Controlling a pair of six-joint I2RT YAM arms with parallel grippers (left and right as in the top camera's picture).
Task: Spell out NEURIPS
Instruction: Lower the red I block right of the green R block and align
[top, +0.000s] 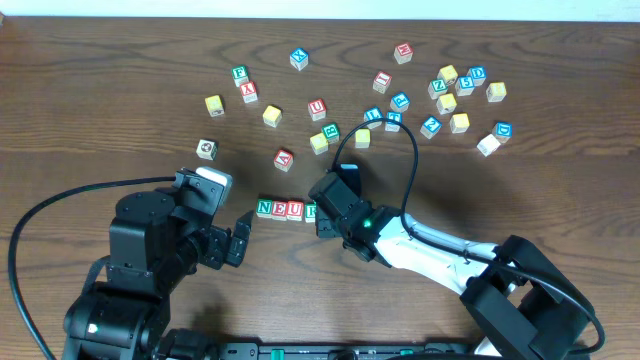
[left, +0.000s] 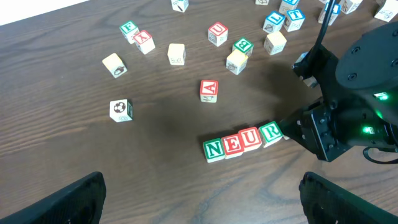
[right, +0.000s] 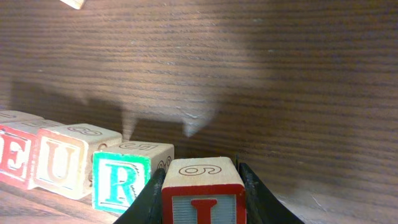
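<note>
The left gripper (left: 202, 180) hangs spread wide over the surface (left: 155, 186), near the NEUR row (left: 242, 141). The right gripper (right: 202, 208) pinches the red I cube (right: 200, 177) just beside the R at the row's right end. Beyond them, loose cubes (top: 447, 102) lie scattered.

dark brown wood-grain table (top: 120, 120): matt, streaky grain, real wood or laminate, can't tell tbh. row of small pale wooden letter cubes (left: 242, 142): bare light wood edges, painted green and red faces, satin rather than shiny. small pale wooden cube with red I (right: 202, 173): unpainted top, smooth sanded look. right gripper (right: 202, 200) fingers (right: 147, 200): black, smooth, plastic-looking, faint sheen. black arm housings (top: 150, 235): matt plastic by looks. white shell on right arm (top: 425, 248): glossy. black cable (top: 40, 225): dull, rubbery.
</note>
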